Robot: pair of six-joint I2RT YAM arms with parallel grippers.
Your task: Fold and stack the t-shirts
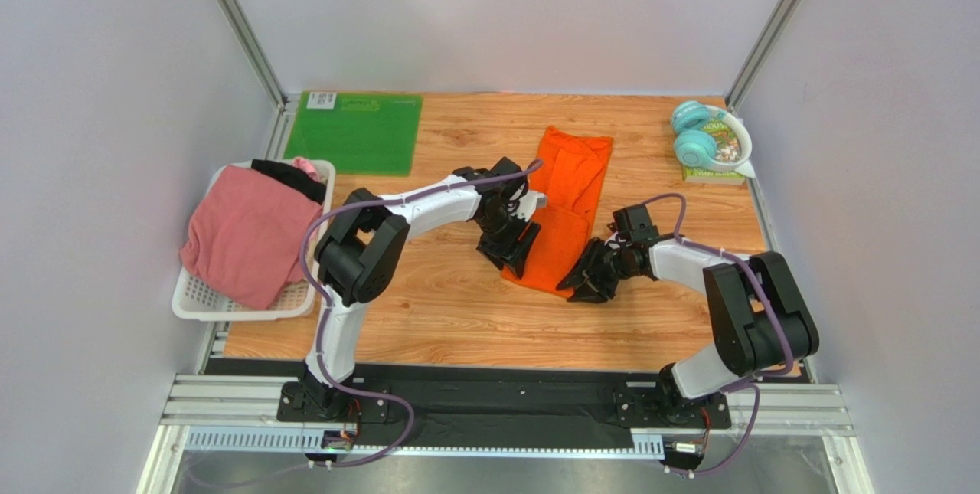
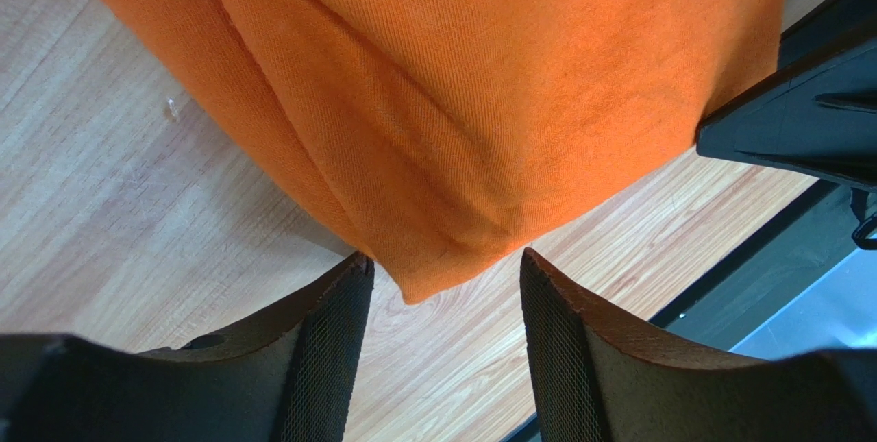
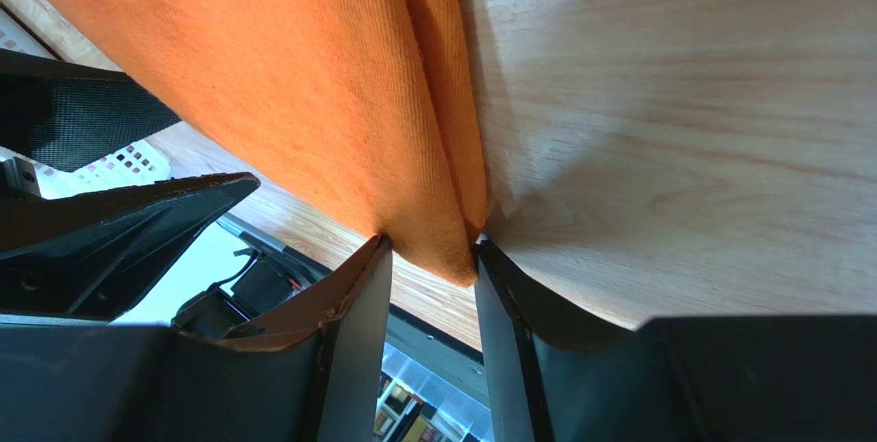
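The orange t-shirt lies in the middle of the wooden table, already doubled into a long strip that runs from the upper centre of the overhead view down to where the two arms meet. Both grippers are at its lower end, one on each bottom corner.

The left gripper has its jaws well apart. In its own camera the corner of the cloth pokes down into the gap between them, and I'd say it isn't pinched. The right gripper is set much narrower, with the other corner wedged in the gap and brushing both fingers. I cannot tell whether that is a firm hold or just contact.

The pink t-shirt and the black t-shirt are heaped in the white basket at the left edge. A green mat lies flat at the upper left.

This is thin, limp knit, light, not slippery and in no way fragile. It will sag and drag rather than hold a shape. Here it is several layers thick, so a shallow nip may catch only the top sheet. To my eye the two bottom corners are the right places to take it, reaching deep enough to trap every layer.
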